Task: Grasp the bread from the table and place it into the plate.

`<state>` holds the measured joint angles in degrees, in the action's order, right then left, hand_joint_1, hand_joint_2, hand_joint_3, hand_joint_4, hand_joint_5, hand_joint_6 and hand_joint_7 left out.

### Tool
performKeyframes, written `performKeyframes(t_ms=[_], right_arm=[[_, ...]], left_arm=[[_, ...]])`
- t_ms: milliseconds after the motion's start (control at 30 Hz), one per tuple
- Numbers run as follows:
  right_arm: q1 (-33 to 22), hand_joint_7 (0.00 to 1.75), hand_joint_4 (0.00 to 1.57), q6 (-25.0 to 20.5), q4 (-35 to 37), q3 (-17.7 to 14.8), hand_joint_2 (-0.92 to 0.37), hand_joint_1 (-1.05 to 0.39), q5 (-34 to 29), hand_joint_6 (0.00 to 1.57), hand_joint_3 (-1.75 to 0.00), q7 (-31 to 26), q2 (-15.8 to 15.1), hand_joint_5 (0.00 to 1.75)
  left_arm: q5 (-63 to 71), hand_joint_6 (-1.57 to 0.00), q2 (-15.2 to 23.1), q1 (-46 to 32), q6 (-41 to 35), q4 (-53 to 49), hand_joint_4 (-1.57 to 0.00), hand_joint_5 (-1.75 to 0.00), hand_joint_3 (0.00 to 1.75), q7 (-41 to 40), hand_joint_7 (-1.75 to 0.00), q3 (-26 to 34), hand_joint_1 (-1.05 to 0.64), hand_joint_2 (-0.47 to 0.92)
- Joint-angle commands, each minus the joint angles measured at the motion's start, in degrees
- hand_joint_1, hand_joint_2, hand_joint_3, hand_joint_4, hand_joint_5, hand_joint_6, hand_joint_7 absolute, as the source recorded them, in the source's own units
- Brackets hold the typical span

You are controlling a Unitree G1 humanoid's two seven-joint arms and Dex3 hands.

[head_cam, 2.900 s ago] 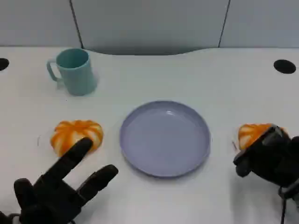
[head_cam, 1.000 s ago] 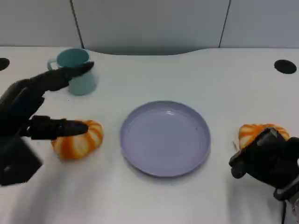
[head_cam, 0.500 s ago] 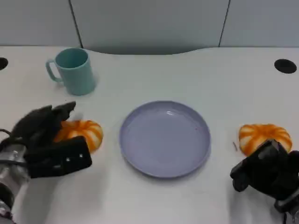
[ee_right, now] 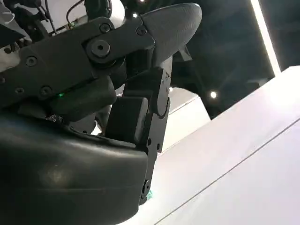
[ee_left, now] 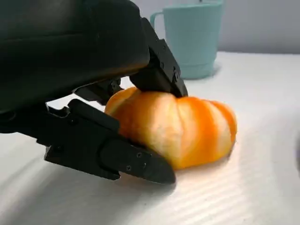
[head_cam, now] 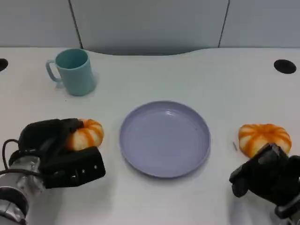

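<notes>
Left hand (head_cam: pixel 56 152) fingers closed around bread (head_cam: pixel 85 133), resting on table (head_cam: pixel 187 75)

Left robot hand (head_cam: pixel 56 152) grips bread (head_cam: pixel 84 133) beside plate (head_cam: pixel 140 159).

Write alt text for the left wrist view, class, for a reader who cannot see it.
The black left robot hand closes around an orange-and-white striped bread resting on the white table. A teal mug stands behind it.

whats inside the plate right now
Nothing: the plate shows a bare purple surface all over. One bread sits left of it at the left hand, another bread lies right of it.
</notes>
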<state>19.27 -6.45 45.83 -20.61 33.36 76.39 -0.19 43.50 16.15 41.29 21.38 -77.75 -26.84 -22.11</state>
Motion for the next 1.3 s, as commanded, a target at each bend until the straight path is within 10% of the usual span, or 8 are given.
performKeyframes(t_ms=[33,400,533,633,833,967,1067,1300], right_arm=[[1.1,0.01,1.57,0.5,0.2,0.3,-0.87,-0.53,0.5,1.51,0.00,-0.9,-0.8,0.16],[7.9,0.00,1.57,7.1,10.6,-1.7,-0.88,-0.54,0.6,1.50,-0.01,0.5,0.2,0.11],[9.4,0.00,1.56,9.2,11.8,-1.9,-0.90,-0.53,0.6,1.47,-0.01,1.6,0.9,0.04],[9.1,0.01,1.57,10.0,10.3,-2.2,-0.88,-0.52,1.2,1.48,0.00,1.5,2.4,0.04],[8.8,0.00,1.57,11.3,10.2,-2.5,-0.89,-0.53,1.5,1.46,0.00,1.4,3.7,0.04],[6.2,0.01,1.57,9.6,4.0,-1.1,-0.89,-0.54,1.3,1.50,0.00,-1.2,4.7,0.11],[3.7,0.02,1.57,8.0,-2.1,0.4,-0.88,-0.56,1.3,1.53,0.00,-4.6,5.3,0.15],[1.9,0.00,1.57,3.4,-6.2,2.1,-0.89,-0.60,2.6,1.52,-0.01,-6.8,4.7,0.17]], left_arm=[[-2.1,-1.14,1.6,1.9,4.0,0.3,-0.99,-0.62,0.01,-1.9,-0.01,0.5,-0.16,0.87],[-6.0,-1.16,1.8,11.3,19.4,3.7,-0.93,-0.89,0.00,-5.8,0.00,1.9,-0.23,0.86],[-4.9,-1.17,-1.0,14.3,25.4,6.0,-0.97,-0.72,0.00,-9.5,0.00,0.4,-0.25,0.85],[-2.4,-1.20,-4.0,14.7,27.0,6.4,-0.92,-1.01,0.00,-11.6,-0.01,-2.7,-0.26,0.83],[-3.4,-1.21,-7.3,13.4,25.9,4.4,-0.91,-0.93,0.00,0.3,-0.01,-5.2,-0.23,0.82],[-3.8,-0.48,-6.9,11.5,19.4,4.9,-0.32,-0.31,0.06,14.3,0.00,-6.7,-0.70,0.89],[-6.5,-0.08,-4.4,9.4,17.6,7.7,-0.03,-0.04,0.52,20.7,0.00,-4.6,-1.00,0.92],[-27.5,0.00,-1.7,1.2,20.1,17.9,0.00,0.00,0.81,39.1,0.00,6.5,-1.05,0.92]])
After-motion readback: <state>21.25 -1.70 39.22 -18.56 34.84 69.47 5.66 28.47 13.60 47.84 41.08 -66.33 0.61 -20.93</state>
